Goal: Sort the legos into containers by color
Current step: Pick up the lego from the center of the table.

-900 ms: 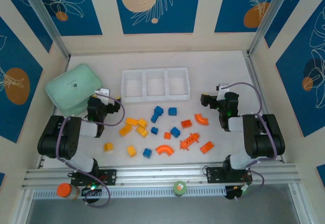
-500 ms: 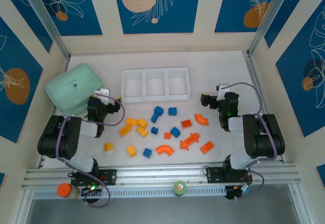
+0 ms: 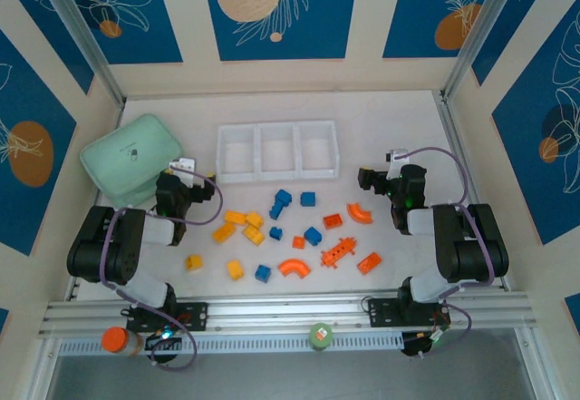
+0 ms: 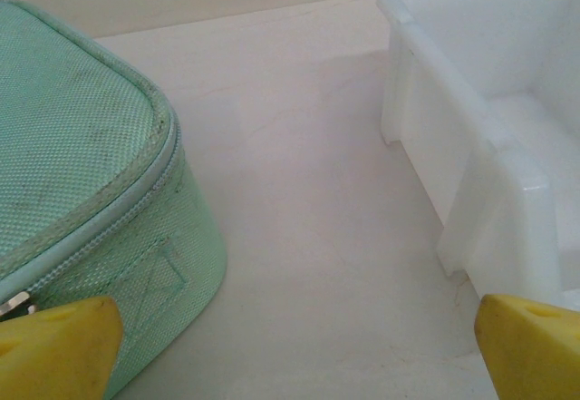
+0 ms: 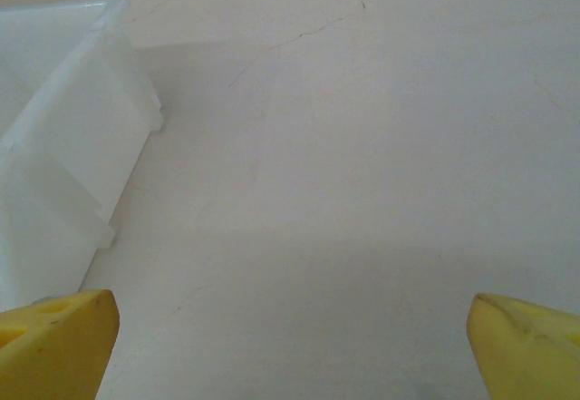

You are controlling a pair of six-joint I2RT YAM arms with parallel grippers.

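On the table [image 3: 399,128], nearside of the empty three-compartment tray [image 3: 276,179], all legos [image 3: 275,233] lie unsorted, with left gripper [image 4: 294,341] and right gripper [image 5: 290,341] spread wide, holding nothing.

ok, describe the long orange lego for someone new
Find the white three-compartment tray. Well in front of its right compartment, the long orange lego lies diagonally between an orange arch and an orange block. It alone is thin and studded.

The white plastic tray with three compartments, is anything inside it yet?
From above, all three compartments of the translucent white tray look bare; the coloured toy bricks lie on the table outside it. Its underside is covered.
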